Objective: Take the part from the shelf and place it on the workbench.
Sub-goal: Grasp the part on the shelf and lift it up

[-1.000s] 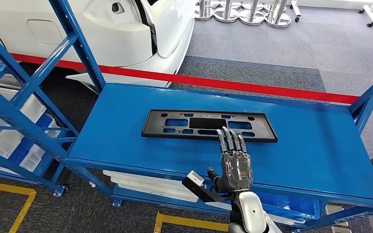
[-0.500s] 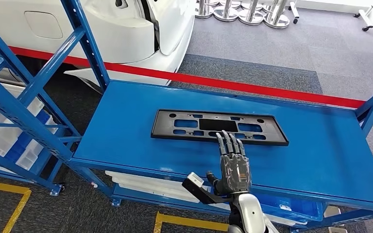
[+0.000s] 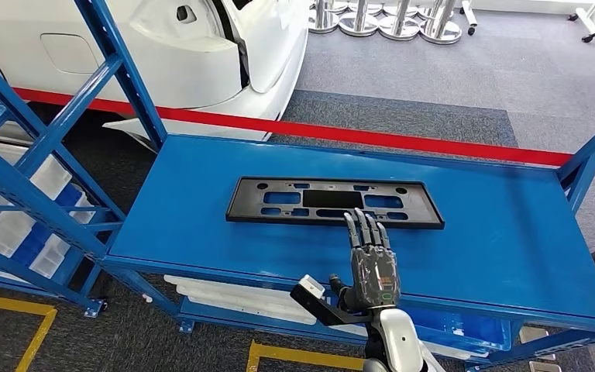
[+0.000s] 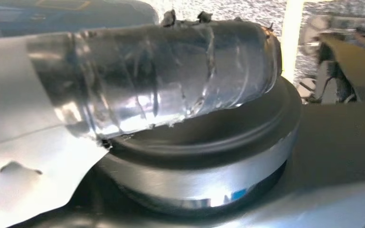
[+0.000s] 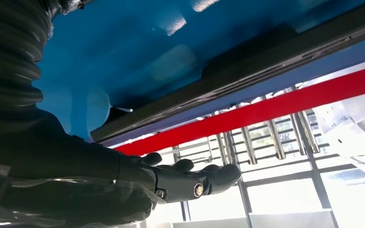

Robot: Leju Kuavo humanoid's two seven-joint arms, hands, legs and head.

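Observation:
The part [image 3: 335, 202] is a long flat black plate with several cut-outs, lying on the blue shelf top [image 3: 201, 209] near its middle. My right hand [image 3: 373, 261] reaches over the shelf's front edge with its fingers straight and apart, holding nothing. Its fingertips [image 3: 362, 220] are at the plate's near long edge, right of the plate's centre; I cannot tell whether they touch it. In the right wrist view the hand [image 5: 185, 183] is stretched out flat beside the plate's dark edge [image 5: 247, 80] on the blue surface [image 5: 138, 57].
Blue rack uprights [image 3: 62, 124] stand at the left, another [image 3: 593, 159] at the right. White bins [image 3: 15, 225] and white trays [image 3: 232, 294] sit on lower levels. A red barrier band [image 3: 403, 139], a white car body [image 3: 201, 46] and grey carpet lie beyond.
The whole picture swung right and back, so the camera moved. My right hand stays flat at the plate's near edge, and the plate has not moved on the shelf.

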